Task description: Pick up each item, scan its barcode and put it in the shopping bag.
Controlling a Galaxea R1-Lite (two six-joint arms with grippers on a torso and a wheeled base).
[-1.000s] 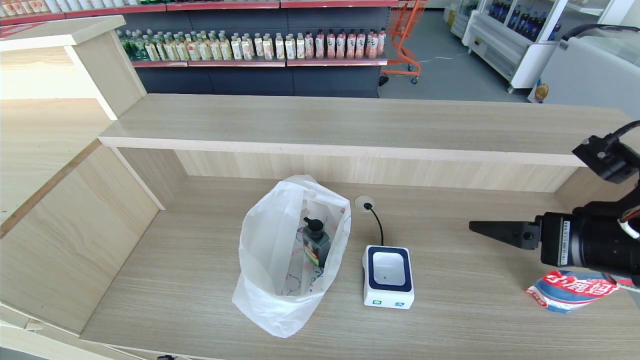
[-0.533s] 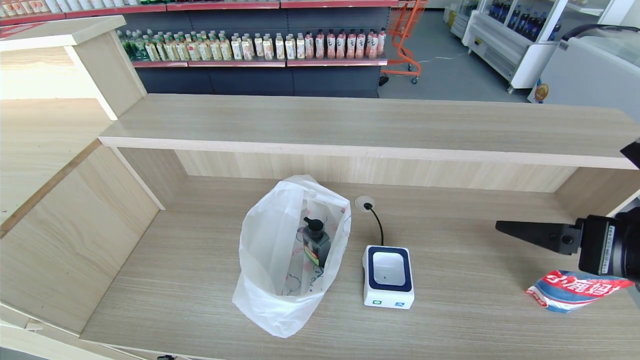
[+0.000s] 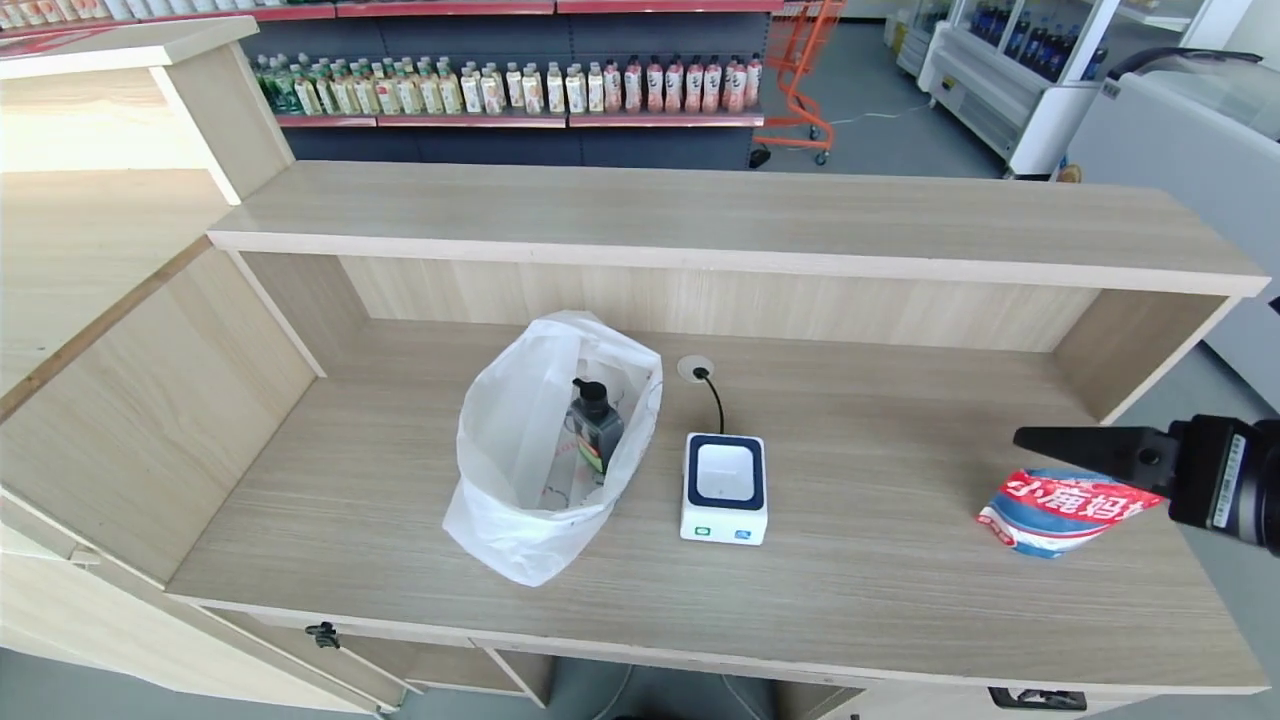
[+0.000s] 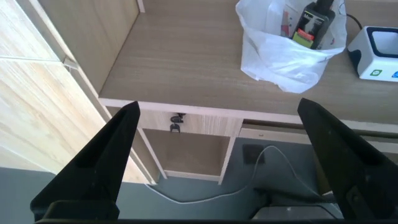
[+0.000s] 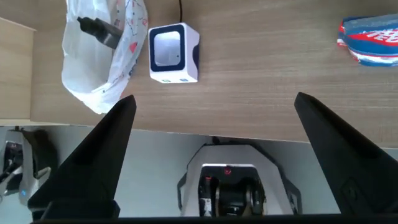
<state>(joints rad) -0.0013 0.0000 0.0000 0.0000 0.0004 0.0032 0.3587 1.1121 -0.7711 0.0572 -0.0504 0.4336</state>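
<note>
White plastic shopping bag (image 3: pixel 545 450) stands mouth-up beside the scanner (image 3: pixel 724 487), handy for drops, with a pump bottle (image 3: pixel 594 430) already inside. Snack pouch (image 3: pixel 1060 510) lies flat at the counter's (image 3: pixel 900 580) right end near the right gripper (image 5: pixel 214 102), whose fingers are spread and empty, so it's probably next. Left gripper (image 4: pixel 219 106) hangs off the counter front, spread too.

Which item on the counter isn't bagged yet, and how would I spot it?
On the long wooden counter, find the white scanner box near the middle. Far to its right, towards the counter's end, lies a soft pouch flat on the wood. It alone is red, white and blue; the dark pump bottle sits inside the white shopping bag.
</note>
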